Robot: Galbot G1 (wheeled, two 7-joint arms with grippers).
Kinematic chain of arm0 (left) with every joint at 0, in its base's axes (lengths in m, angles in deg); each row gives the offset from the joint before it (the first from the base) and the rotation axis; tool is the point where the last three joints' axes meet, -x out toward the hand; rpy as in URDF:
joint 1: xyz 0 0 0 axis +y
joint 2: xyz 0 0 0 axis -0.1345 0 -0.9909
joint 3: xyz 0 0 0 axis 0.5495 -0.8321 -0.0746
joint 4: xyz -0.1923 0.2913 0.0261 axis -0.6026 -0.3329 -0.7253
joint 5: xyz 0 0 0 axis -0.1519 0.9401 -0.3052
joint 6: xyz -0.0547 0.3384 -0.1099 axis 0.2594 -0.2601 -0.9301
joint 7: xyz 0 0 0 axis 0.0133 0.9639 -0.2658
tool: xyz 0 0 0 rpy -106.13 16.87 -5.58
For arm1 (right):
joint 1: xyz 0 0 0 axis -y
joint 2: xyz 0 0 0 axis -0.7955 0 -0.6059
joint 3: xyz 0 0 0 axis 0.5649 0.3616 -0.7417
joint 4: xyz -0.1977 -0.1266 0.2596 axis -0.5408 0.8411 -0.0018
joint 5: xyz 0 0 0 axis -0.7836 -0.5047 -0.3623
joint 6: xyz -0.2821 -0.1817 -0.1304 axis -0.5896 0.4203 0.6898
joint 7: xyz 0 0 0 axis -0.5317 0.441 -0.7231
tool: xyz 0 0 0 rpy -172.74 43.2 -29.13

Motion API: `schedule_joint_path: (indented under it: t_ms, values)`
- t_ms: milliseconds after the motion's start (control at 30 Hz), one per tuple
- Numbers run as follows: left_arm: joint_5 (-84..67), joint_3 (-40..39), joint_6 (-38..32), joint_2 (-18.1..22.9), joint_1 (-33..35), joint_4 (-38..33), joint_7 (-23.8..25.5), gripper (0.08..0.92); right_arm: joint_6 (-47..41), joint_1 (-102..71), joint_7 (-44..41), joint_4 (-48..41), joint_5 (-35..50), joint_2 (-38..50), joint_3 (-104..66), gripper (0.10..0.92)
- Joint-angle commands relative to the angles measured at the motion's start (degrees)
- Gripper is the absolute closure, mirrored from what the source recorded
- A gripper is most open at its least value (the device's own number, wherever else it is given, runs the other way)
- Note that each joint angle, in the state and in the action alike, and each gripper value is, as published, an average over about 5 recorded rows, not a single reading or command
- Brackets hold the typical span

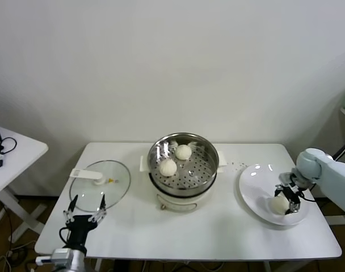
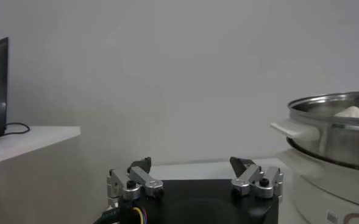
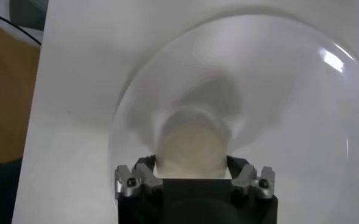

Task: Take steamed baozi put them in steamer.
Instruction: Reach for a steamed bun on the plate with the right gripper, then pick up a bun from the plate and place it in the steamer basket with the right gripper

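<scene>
Two steamed baozi [image 1: 184, 151] [image 1: 168, 167] lie on the perforated tray of the steel steamer [image 1: 214, 164] at the table's middle. Another baozi [image 1: 277, 205] sits on the white plate [image 1: 255, 181] at the right. My right gripper [image 1: 286, 202] is down over that bun. In the right wrist view the baozi [image 3: 190, 146] fills the space between the fingers [image 3: 144, 167], which stand on both its sides; the gripper [image 3: 191, 165] is only starting to close on it, low over the plate [image 3: 277, 91]. My left gripper [image 1: 86, 199] [image 2: 191, 164] waits open and empty near the front left edge.
A flat glass lid [image 1: 99, 186] with a white handle lies left of the steamer, just beyond the left gripper. The steamer's rim [image 2: 337, 131] and one bun top [image 2: 354, 112] show in the left wrist view. A side table [image 1: 13, 153] stands far left.
</scene>
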Motion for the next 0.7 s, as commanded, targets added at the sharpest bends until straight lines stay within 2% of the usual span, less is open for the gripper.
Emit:
schedule_joint_path:
  t_ms: [33,333,567,700]
  values:
    - [0.07,0.0,0.02,0.1,-0.02,-0.06,-0.05,0.177,-0.16,0.35,-0.07,-0.01,-0.2,-0.23,0.2,0.287]
    - [-0.14,0.26,-0.06,0.18,0.06,-0.19,-0.08,0.177,0.27,5.07,-0.45,1.98,3.26,-0.07,2.95,0.322]
    - [-0.16,0.17,-0.02,0.02,0.06,-0.35,-0.05,0.177,3.41,25.83,-1.85,8.06,11.95,-1.65,15.31,0.322]
    - [-0.15,0.08,0.06,-0.03,0.06,-0.55,-0.05,0.177,8.02,36.84,-2.39,10.07,10.88,-4.94,20.45,0.321]
